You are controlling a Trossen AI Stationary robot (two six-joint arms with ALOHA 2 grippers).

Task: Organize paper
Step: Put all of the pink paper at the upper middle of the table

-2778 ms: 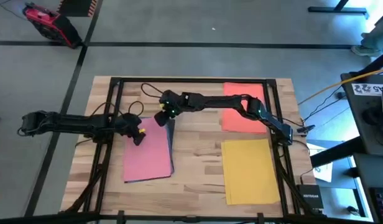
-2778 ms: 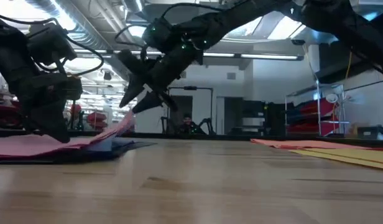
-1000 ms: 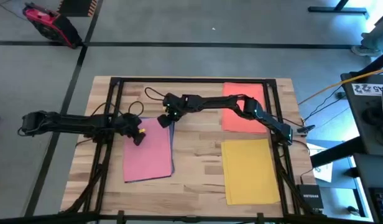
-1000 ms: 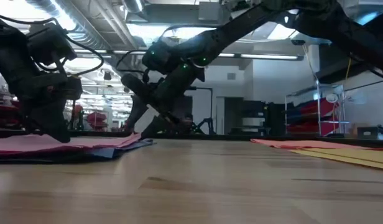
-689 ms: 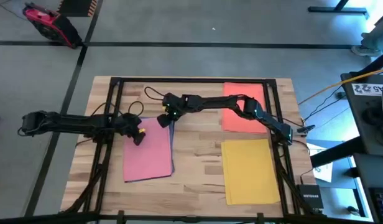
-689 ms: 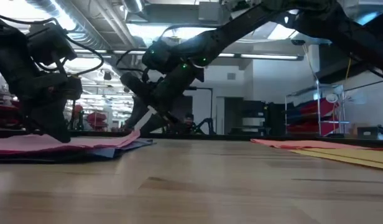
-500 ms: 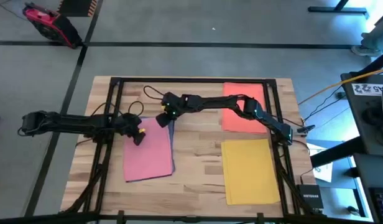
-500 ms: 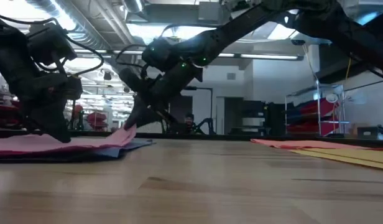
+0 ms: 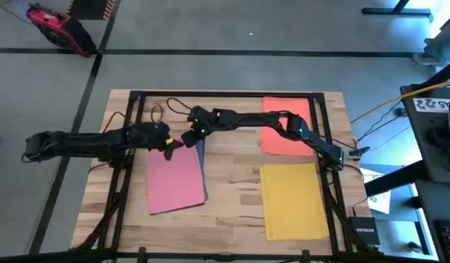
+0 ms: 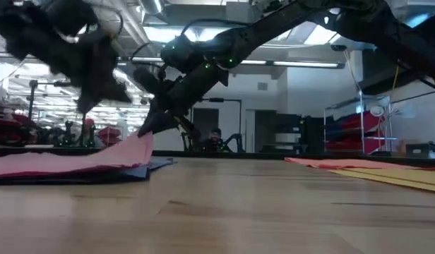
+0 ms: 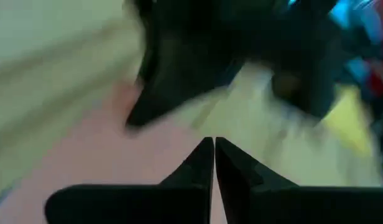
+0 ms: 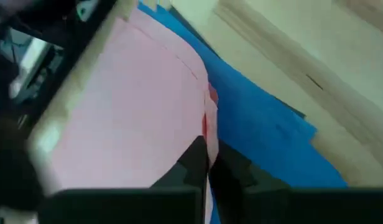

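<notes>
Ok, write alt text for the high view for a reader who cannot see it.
Both dark grippers, left gripper and right gripper, meet at the far corner of a pink paper sheet on a wooden table. An orange-red sheet and a yellow sheet lie flat to the right.

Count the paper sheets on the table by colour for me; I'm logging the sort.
Pink sheet: 1, corner pinched by the right gripper
Blue sheets: at least 2, under the pink
Orange-red sheet: 1
Yellow sheet: 1
Total visible: at least 5
</notes>
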